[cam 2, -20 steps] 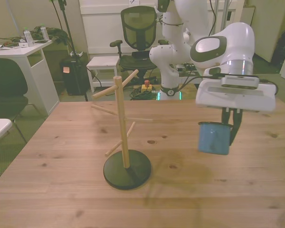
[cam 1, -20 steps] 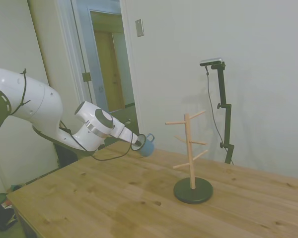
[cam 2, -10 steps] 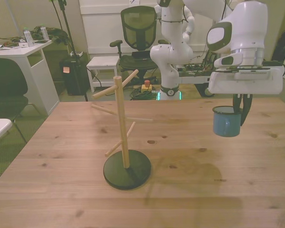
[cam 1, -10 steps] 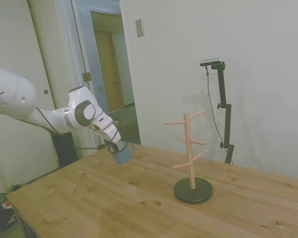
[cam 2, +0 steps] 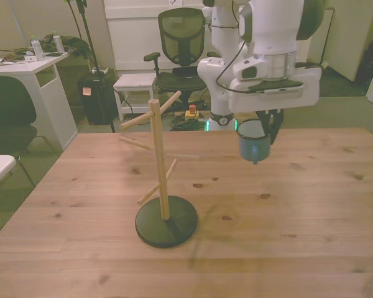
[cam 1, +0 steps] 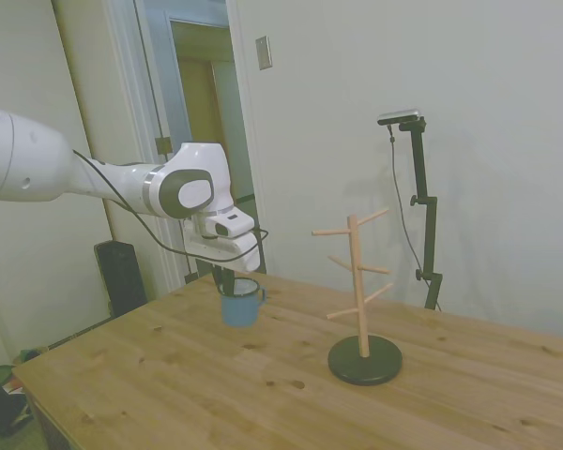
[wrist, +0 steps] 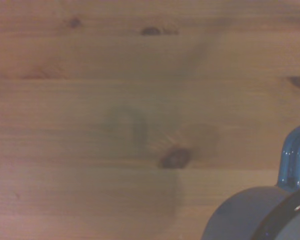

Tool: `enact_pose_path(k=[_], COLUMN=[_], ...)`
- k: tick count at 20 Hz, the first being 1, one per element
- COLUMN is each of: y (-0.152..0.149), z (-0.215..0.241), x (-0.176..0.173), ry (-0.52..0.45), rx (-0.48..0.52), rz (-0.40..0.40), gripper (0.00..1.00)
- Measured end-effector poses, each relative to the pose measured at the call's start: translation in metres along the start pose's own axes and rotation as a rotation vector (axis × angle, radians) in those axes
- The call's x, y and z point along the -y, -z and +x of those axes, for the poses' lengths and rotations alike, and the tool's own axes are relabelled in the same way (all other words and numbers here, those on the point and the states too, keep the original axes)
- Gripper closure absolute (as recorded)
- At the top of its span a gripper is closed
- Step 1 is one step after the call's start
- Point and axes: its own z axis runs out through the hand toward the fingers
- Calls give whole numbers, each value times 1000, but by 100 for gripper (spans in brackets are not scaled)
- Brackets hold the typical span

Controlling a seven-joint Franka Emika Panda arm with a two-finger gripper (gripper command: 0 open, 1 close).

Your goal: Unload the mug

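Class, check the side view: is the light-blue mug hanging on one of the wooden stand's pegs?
No. The light-blue enamel mug is held in the gripper, well apart from the wooden peg stand, whose pegs are all bare.

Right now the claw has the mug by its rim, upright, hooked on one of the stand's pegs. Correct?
Not quite. The mug is off the wooden peg stand, well clear of it, as the side view shows. The rest holds: the claw grips its rim and it hangs upright.
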Motion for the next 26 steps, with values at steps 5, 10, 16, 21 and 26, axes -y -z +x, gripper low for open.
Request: enact_pose_path(k=[5, 10, 16, 21, 26], y=[-26, -50, -68, -83, -92], z=[0, 14, 17, 21, 23], x=[-18, -36, -41, -47, -48], ry=[10, -9, -20, -33, -43], rx=[-60, -80, -74, -79, -79], rz=[-15, -41, -55, -61, -72], gripper=[100, 100, 100, 100, 100])
